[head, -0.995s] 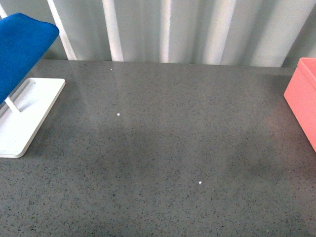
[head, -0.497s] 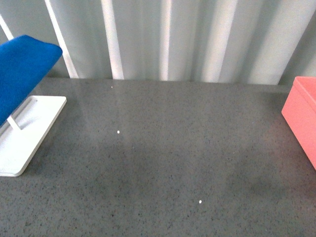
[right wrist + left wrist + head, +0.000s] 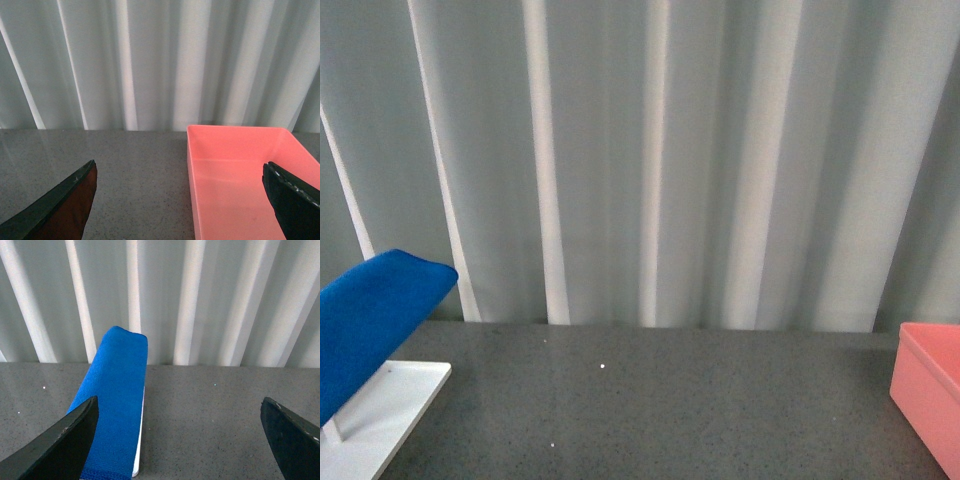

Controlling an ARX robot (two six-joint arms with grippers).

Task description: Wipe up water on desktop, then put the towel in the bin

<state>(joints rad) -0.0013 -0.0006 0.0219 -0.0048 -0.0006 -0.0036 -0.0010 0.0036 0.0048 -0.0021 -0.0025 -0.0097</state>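
So the blue towel (image 3: 375, 320) was up off the counter (image 3: 670, 400), draped over some kind of stand above the white tray (image 3: 395, 405) at the far left of the front view. A thin white post (image 3: 332, 432) poked out under it. The salmon-pink bin (image 3: 930, 395) was way over at the right edge, well apart from the towel, with its open top facing up. Between them was speckled dark grey stone with a couple of tiny white specks (image 3: 603, 366) on it. A pale pleated curtain (image 3: 650, 160) filled the whole back.

The left claw (image 3: 179, 401) was spread wide and gripping nothing. Its wrist view looked right along the towel, which ran close to one of its fingers (image 3: 65, 445), though I couldn't tell if they touched. The right claw (image 3: 179, 164) was also spread wide and holding nothing, with the bin's smooth pink inside showing between its fingers, nearer the one finger (image 3: 292, 200).
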